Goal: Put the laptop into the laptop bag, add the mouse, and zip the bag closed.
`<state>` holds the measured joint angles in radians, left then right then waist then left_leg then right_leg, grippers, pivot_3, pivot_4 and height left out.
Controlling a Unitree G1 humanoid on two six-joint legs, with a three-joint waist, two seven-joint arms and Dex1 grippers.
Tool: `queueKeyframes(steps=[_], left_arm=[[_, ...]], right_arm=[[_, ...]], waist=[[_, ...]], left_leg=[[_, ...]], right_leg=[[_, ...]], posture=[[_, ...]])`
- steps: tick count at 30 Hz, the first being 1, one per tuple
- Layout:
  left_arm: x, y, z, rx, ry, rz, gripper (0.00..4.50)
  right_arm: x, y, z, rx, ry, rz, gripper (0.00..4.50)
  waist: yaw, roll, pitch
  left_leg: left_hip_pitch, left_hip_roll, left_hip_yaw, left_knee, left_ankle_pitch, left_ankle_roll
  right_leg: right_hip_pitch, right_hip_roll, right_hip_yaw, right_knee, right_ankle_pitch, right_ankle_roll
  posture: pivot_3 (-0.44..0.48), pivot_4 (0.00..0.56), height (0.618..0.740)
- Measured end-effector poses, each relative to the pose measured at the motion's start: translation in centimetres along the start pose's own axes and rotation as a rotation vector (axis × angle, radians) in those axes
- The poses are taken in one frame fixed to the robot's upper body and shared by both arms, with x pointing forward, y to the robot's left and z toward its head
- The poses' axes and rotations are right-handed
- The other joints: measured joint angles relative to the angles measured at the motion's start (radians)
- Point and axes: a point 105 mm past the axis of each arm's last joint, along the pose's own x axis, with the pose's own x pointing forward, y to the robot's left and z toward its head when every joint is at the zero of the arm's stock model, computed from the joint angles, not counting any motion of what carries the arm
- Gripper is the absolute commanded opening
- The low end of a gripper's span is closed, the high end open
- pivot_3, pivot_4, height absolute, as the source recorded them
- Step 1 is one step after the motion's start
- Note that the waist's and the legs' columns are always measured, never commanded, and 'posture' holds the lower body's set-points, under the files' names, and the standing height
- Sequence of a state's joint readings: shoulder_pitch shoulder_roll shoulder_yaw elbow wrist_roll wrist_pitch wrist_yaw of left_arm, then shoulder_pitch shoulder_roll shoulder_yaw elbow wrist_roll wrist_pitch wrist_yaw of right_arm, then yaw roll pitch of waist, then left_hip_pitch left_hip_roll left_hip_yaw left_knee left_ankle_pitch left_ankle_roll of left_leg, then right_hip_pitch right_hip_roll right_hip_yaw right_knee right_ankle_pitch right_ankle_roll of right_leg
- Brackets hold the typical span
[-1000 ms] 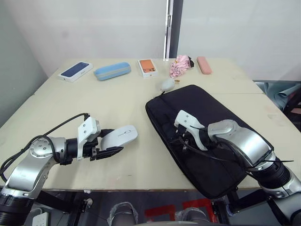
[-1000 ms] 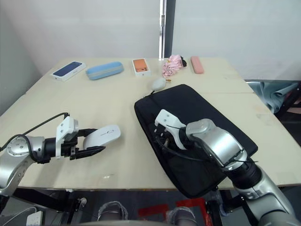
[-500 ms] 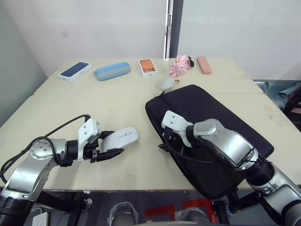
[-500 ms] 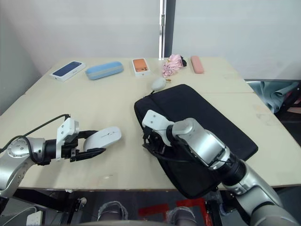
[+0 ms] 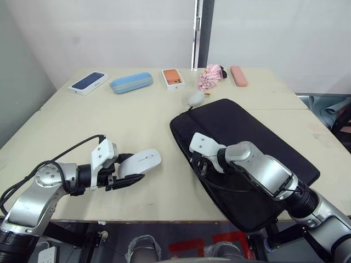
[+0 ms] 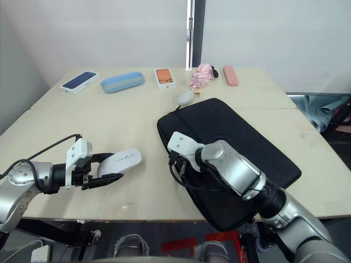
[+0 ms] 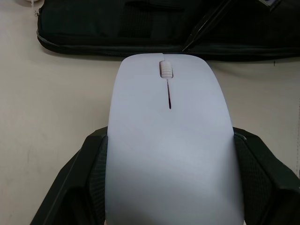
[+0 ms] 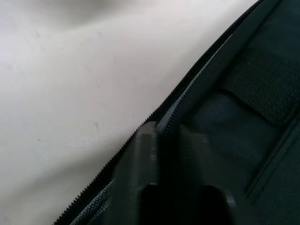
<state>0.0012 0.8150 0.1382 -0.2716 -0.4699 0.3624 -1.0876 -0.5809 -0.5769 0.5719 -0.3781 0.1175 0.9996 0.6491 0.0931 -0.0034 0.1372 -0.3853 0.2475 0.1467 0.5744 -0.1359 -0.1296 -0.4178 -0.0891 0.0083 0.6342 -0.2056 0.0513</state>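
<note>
The black laptop bag [image 5: 258, 148] lies flat on the right half of the table, with its zip edge [image 8: 197, 79] close up in the right wrist view. My right gripper [image 5: 198, 164] is at the bag's near left edge, its fingers [image 8: 143, 187] pressed together on the zip edge. My left gripper [image 5: 129, 171] hovers low over the table to the left of the bag, shut on the flat white mouse [image 5: 140, 160]. The mouse [image 7: 169, 140] points toward the bag. The laptop is hidden.
Along the far edge lie a blue phone box [image 5: 88, 82], a light blue case [image 5: 131, 82], an orange phone box [image 5: 173, 78], a pink bundle [image 5: 210, 76] and a pink case [image 5: 238, 75]. A white plush charm [image 5: 195, 98] sits at the bag's far corner.
My right gripper has slid from the bag's handle area out to its near left edge. The left gripper still holds the mouse in about the same place.
</note>
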Motion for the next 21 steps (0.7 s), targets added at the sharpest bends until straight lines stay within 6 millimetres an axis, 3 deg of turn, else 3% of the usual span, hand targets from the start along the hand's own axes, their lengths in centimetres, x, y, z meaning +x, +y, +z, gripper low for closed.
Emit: queueKeyframes(steps=[9,16,21], left_arm=[[0.0,0.1,0.1,-0.005,-0.005,0.005,2.84],[0.0,0.1,0.1,-0.004,-0.006,0.004,2.84],[0.2,0.5,1.1,0.032,-0.025,0.004,2.84]], right_arm=[[-0.1,-0.3,-0.2,0.01,-0.013,0.0,0.04],[-2.0,-1.0,-0.2,0.295,-0.05,0.094,0.04],[-4.6,-3.0,3.5,0.433,-0.19,0.134,0.04]], waist=[[0.001,0.0,0.0],[-0.001,0.0,0.0],[-0.004,0.001,0.001]], left_leg=[[0.0,0.0,0.0,0.0,0.0,0.0],[0.0,0.0,0.0,0.0,0.0,0.0],[0.0,0.0,0.0,0.0,0.0,0.0]], right_leg=[[0.0,0.0,0.0,0.001,0.0,0.0],[-0.001,0.0,0.0,0.001,0.0,0.0],[-0.003,0.001,0.002,0.004,0.0,0.0]], posture=[[0.0,0.15,0.74],[0.0,0.15,0.74],[0.0,0.15,0.74]])
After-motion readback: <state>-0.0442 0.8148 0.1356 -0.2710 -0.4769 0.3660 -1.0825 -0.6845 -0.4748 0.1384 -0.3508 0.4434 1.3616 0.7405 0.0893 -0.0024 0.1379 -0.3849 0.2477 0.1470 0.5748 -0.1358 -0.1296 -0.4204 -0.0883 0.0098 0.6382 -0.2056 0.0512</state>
